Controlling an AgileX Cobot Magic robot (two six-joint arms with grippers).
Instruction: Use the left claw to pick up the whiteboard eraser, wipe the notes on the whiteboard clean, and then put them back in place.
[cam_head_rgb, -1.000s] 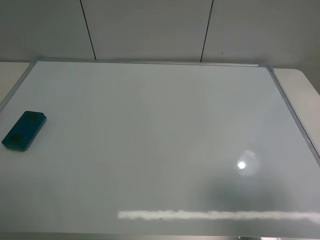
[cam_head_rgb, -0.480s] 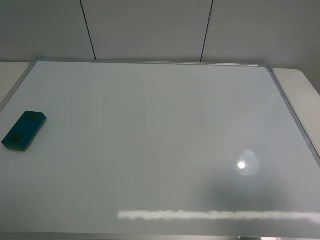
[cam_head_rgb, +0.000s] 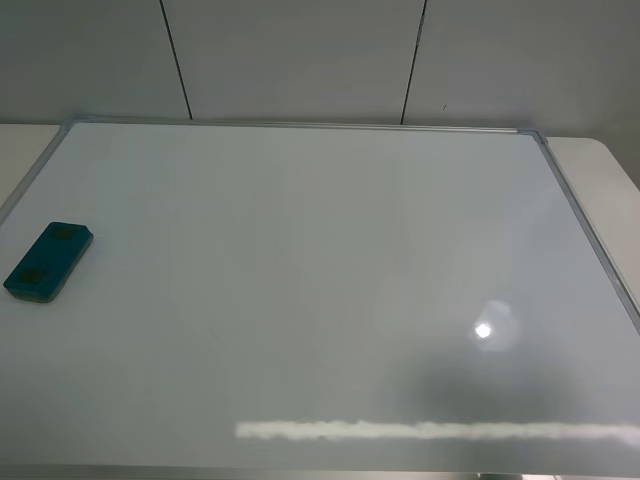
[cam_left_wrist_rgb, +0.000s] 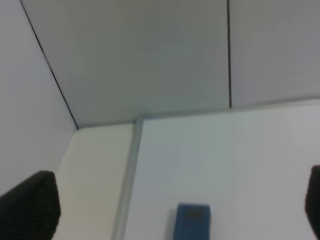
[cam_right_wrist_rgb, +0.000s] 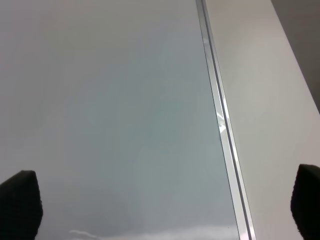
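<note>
You'll find the whiteboard eraser (cam_head_rgb: 48, 261) lying flat near the left edge of the whiteboard (cam_head_rgb: 320, 300), its long axis slanting from the near-left towards the far-right in the high view. It looks like a light, rigid block on a felt base that could skate on the glossy surface, so take it across its two long sides near the middle. The left end effector (cam_left_wrist_rgb: 180, 205) hangs back from it with fingers spread wide and nothing between them; the right end effector (cam_right_wrist_rgb: 165, 205) is likewise spread and empty.
</note>
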